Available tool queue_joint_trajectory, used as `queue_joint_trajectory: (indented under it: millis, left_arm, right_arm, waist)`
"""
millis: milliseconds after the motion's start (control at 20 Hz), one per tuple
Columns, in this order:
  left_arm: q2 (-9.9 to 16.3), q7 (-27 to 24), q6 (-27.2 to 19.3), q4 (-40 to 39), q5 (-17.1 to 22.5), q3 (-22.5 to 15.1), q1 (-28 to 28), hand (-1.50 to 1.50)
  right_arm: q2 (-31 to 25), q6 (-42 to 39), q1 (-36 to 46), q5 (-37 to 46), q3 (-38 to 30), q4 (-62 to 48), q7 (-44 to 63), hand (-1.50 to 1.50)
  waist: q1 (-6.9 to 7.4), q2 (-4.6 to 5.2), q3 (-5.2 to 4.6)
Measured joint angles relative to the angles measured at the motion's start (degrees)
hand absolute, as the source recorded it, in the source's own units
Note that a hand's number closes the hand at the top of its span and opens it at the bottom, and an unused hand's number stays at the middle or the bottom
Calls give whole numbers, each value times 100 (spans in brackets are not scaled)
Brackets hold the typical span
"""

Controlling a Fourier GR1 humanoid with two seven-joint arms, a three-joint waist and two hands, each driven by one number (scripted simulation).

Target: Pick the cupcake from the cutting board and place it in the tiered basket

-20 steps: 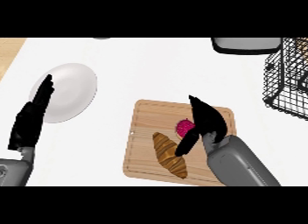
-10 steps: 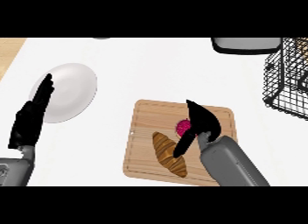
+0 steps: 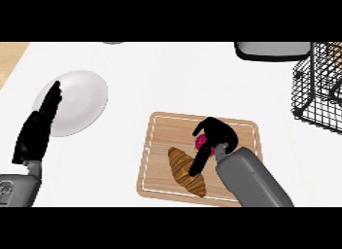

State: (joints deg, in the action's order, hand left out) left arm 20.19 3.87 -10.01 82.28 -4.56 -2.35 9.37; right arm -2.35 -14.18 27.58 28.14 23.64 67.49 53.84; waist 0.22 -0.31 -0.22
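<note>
The cupcake [image 3: 202, 143] on the cutting board [image 3: 160, 160] is enclosed by the curled right hand [image 3: 218, 137], just beside a croissant [image 3: 185, 170]. The open left hand [image 3: 39, 127] is seen over a white plate [image 3: 82, 99], and the tiered basket [image 3: 329, 92] is placed at the right edge.

I'm getting bright, even light across the white counter [image 3: 174, 78], no glare anywhere. Soft, faint shadow under the white plate [image 3: 77, 99] near the counter's left edge. The wire basket [image 3: 324, 87] at the right edge reads crisp, no bending at the edges.
</note>
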Motion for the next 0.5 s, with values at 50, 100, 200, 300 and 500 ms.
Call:
queue_joint_trajectory:
  millis: [50, 100, 200, 300, 500]
  left_arm:
    - [-15, 26, 10, 53, -12, -7, -26, 0]
    - [-35, -21, 11, 35, -25, 15, -54, 0]
    - [-64, -159, 86, -96, -34, 77, -79, 0]
    - [-94, -128, 136, -27, -65, 138, -119, 0]
    - [-139, -33, 170, 115, -136, 184, -159, 0]
  right_arm:
    - [-32, -88, 49, 48, 42, -18, -48, 150]
    - [-21, -128, 48, 122, 115, 31, -63, 150]
    - [67, -165, 156, 206, 155, -86, -82, 150]
    - [115, -208, 51, 247, 82, 63, -80, 150]
    - [170, -22, -267, 148, 77, 573, 45, 150]
  waist:
    - [4, -1, 2]
    - [0, -1, 4]
    - [1, 2, 6]
    - [-5, 4, 10]
    - [-18, 8, 14]
